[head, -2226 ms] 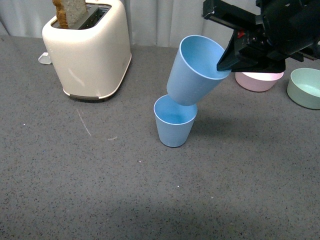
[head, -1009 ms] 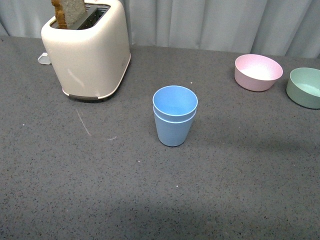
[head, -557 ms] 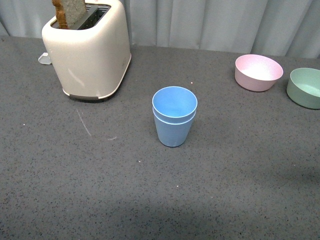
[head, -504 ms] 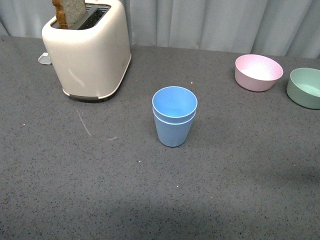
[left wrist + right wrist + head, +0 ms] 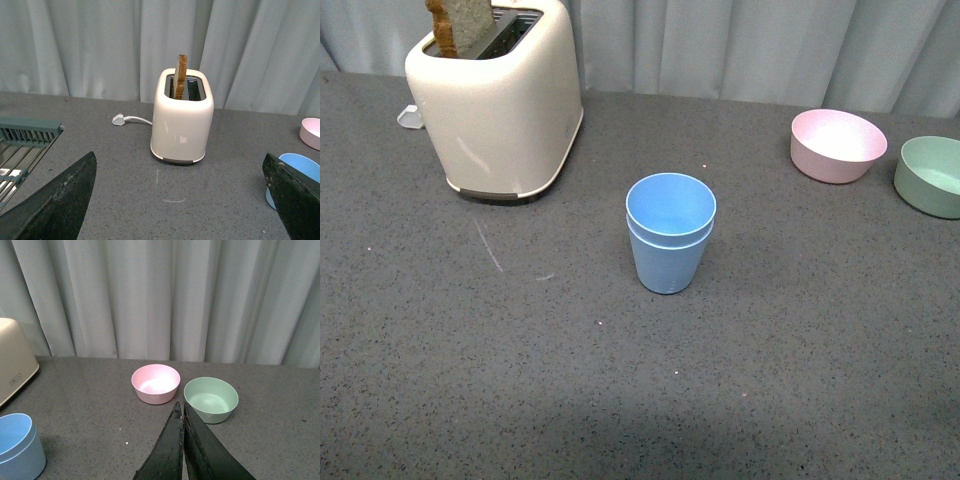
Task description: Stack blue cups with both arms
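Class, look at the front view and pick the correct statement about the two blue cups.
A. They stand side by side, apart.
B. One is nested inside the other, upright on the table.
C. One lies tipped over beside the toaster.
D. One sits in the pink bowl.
B. The blue cups stand upright with two rims showing, one just above the other, clear of the toaster and the pink bowl.

Open tabletop surrounds the stacked blue cups.
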`<control>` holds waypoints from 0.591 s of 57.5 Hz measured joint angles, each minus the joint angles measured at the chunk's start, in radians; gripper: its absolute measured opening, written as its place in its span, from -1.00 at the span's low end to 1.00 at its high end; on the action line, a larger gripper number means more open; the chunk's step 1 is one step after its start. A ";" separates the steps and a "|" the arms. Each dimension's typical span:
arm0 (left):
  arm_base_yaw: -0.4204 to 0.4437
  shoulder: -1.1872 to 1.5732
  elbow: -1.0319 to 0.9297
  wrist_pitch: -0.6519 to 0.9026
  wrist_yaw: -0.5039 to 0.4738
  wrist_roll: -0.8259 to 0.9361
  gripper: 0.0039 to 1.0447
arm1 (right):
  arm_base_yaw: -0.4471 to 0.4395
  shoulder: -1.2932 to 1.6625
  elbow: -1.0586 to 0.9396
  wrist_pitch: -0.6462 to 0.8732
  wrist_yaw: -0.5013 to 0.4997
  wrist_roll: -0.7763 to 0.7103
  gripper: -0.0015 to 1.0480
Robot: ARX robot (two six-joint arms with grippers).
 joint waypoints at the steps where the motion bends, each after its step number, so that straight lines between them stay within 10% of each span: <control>1: 0.000 0.000 0.000 0.000 0.000 0.000 0.88 | 0.000 -0.015 -0.001 -0.013 0.000 0.000 -0.98; 34: 0.000 0.000 0.000 0.000 0.000 0.000 0.88 | 0.000 -0.391 -0.011 -0.362 0.000 0.000 -0.98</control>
